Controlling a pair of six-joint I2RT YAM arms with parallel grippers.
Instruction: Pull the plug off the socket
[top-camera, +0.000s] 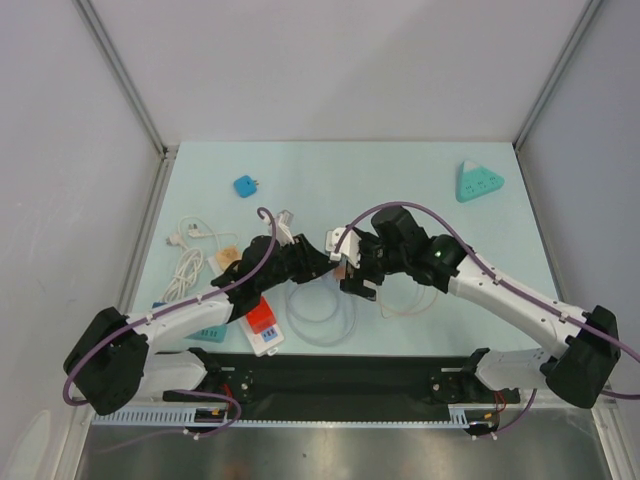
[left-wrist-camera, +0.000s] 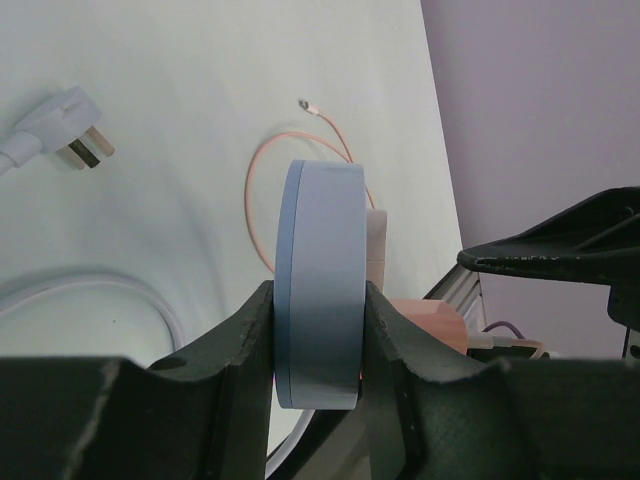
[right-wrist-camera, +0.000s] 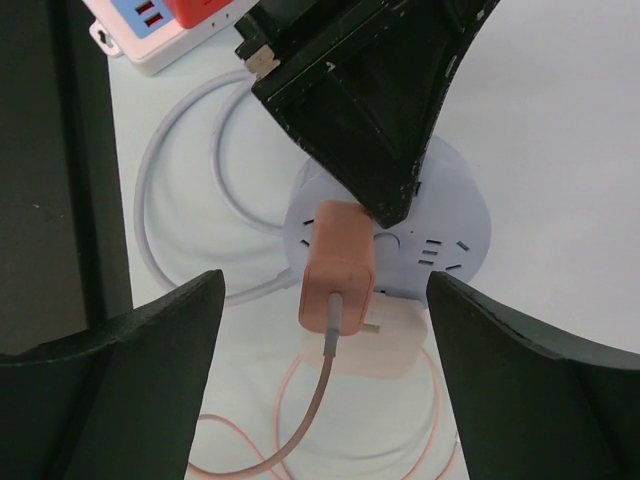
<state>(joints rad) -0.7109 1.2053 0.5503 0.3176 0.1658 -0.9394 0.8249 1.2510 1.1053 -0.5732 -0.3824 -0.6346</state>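
Midway between the bench's side edges, your left gripper (left-wrist-camera: 318, 296) pinches the round blue socket (left-wrist-camera: 322, 225) by its rim and your right gripper (right-wrist-camera: 322, 278) stands spread astride the seated salmon plug (right-wrist-camera: 338, 252); closing off-centre would likely wrench the socket from that hold.

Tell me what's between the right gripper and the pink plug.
Nothing touches. The right wrist view shows the right gripper open either side of the pink plug; only table, white and pink cables, a pale pink block and the socket lie behind the gaps.
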